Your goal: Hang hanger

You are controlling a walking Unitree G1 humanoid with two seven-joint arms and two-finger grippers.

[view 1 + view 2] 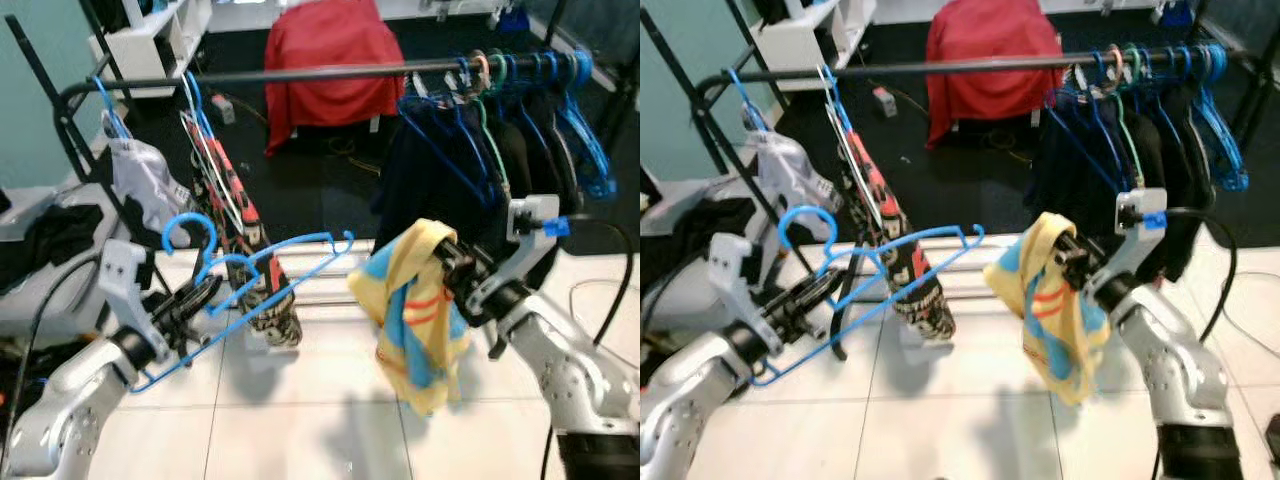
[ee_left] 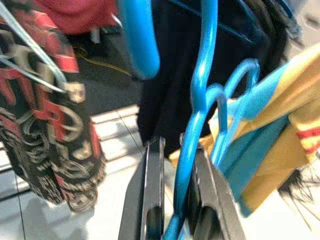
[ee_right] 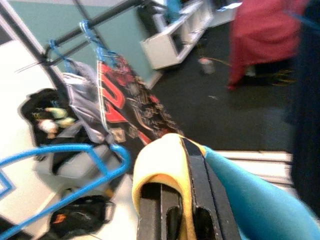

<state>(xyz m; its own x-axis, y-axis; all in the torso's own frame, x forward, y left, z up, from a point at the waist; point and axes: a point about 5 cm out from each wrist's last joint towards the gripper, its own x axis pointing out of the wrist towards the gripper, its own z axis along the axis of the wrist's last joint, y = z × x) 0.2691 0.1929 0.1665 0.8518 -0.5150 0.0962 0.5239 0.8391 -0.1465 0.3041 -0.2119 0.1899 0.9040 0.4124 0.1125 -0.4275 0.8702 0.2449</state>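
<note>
From the left eye, the left hand [image 1: 190,300] is nearest, clenched on a blue hanger [image 1: 262,272] well below the rail [image 1: 300,73], its hook [image 1: 185,235] turned up and the bar slanting toward the right arm. The right hand [image 1: 452,268] grasps a yellow and blue cloth [image 1: 415,315], which hangs over the white floor [image 1: 300,430] below the rail. On the rail, a patterned garment [image 1: 245,250] hangs just behind the hanger, a grey garment [image 1: 140,185] farther left, and a bunch of blue hangers with dark clothes [image 1: 500,150] at the right end. A red cover [image 1: 330,60] sits beyond the rail.

The right eye gives the same scene.

In the left wrist view, the fingers [image 2: 150,200] pinch the hanger's blue rod [image 2: 192,150], with the patterned garment and the cloth close on either side.

In the right wrist view, the fingers [image 3: 200,190] are shut on the cloth's yellow fold [image 3: 160,155]; the hanger's blue curve [image 3: 65,160] lies beside it, below the rail.
</note>
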